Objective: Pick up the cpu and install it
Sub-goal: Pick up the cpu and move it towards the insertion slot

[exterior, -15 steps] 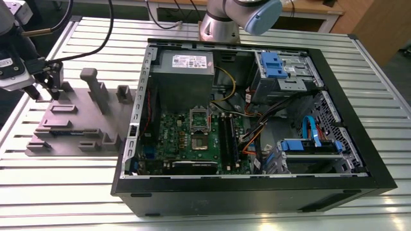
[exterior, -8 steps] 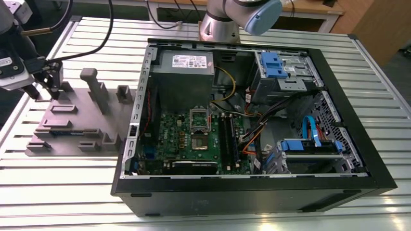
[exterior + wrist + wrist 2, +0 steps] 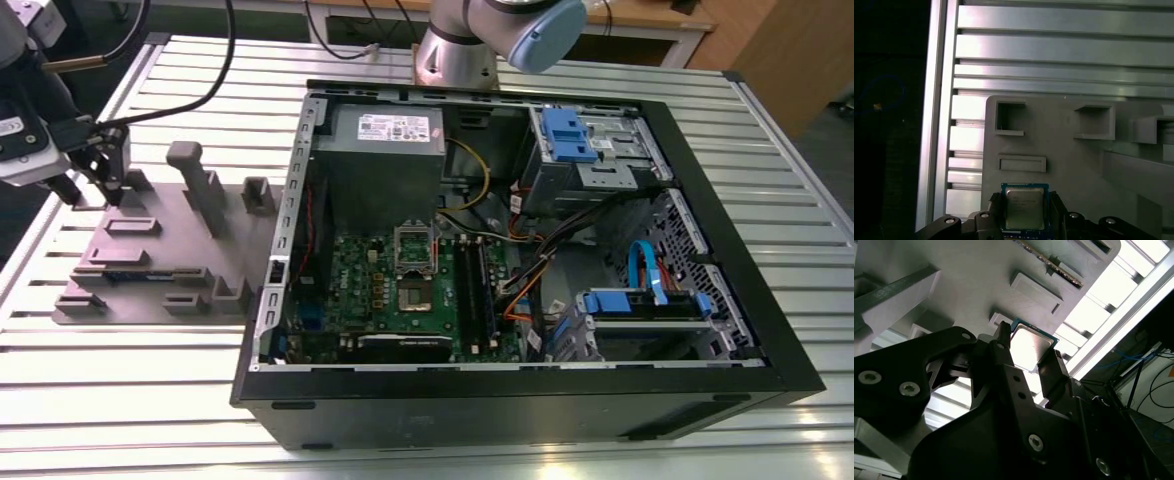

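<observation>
Bench [image 3: 160, 400] is ribbed aluminium slats, pale and shiny. Wood furniture [image 3: 787, 50] stands behind it at the exterior view's right, and a black cable [image 3: 220, 60] hangs over the far edge. An open PC case [image 3: 534, 400] lies on the bench with a green motherboard [image 3: 400, 290] inside. A grey fixture [image 3: 147, 270] with blocks and pockets sits just beside the case on the exterior view's left. The arm [image 3: 467, 40] rises behind the case and is cut off at the frame's top. The end effector [image 3: 94, 190] is above the fixture's far corner, its body cut by the exterior view's left edge. In both wrist views the end effector [image 3: 1029, 350] [image 3: 1026, 212] is closed to chip width on the cpu [image 3: 1030, 345] [image 3: 1024, 206]. Its dark fingers [image 3: 1004, 355] [image 3: 995, 205] sit against two opposite edges, with the silver lid facing up. The cpu is over a fixture [image 3: 1079, 165] pocket near the edge facing the slats. It is raised off the pocket, not resting in it. The area off the bench edge in the first wrist view is dark and hard to make out.
</observation>
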`<state>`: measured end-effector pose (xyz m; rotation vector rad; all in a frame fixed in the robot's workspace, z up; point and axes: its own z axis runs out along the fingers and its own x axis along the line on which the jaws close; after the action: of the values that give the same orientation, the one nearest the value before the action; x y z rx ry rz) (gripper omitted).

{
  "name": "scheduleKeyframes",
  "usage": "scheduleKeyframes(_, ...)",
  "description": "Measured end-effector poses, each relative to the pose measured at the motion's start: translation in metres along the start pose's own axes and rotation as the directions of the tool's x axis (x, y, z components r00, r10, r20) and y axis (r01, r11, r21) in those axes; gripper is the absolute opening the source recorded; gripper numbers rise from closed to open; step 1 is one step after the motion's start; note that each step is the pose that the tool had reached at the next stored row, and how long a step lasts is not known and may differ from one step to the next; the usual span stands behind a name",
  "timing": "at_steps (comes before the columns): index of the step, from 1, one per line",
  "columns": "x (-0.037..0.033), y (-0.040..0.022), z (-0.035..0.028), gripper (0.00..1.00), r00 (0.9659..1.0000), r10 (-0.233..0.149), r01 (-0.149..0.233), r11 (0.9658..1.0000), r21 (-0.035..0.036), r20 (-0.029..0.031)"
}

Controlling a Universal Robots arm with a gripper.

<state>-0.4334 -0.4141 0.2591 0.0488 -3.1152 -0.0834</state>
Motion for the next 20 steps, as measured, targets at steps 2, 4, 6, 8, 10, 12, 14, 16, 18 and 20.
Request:
scheduleKeyframes(2,0.0,0.0,-0.0004,0.47,1.0,0.0,0.0,1.0,0.0,0.0)
scheduleKeyframes(4,0.0,0.0001,-0.0013,0.47,1.0,0.0,0.0,1.0,0.0,0.0)
scheduleKeyframes(6,0.0,0.0001,-0.0021,0.47,1.0,0.0,0.0,1.0,0.0,0.0)
scheduleKeyframes(8,0.0,0.0001,-0.0024,0.47,1.0,0.0,0.0,1.0,0.0,0.0)
scheduleKeyframes(10,0.0001,0.0002,-0.0028,0.47,1.0,0.0,0.0,1.0,0.0,0.0)
scheduleKeyframes(12,0.0001,0.0002,-0.003,0.47,1.0,0.0,0.0,1.0,-0.0001,0.0)
scheduleKeyframes(14,0.0001,0.0002,-0.0033,0.47,1.0,0.0,0.0,1.0,0.0,0.0)
scheduleKeyframes(16,0.0001,0.0002,-0.0038,0.47,1.0,0.0,0.0,1.0,0.0,-0.0001)
scheduleKeyframes(18,0.0001,0.0002,-0.0046,0.47,1.0,0.0,0.0,1.0,0.0001,-0.0002)
scheduleKeyframes(20,0.0001,0.0003,-0.0051,0.47,1.0,0.0,0.0,1.0,0.0,0.0)
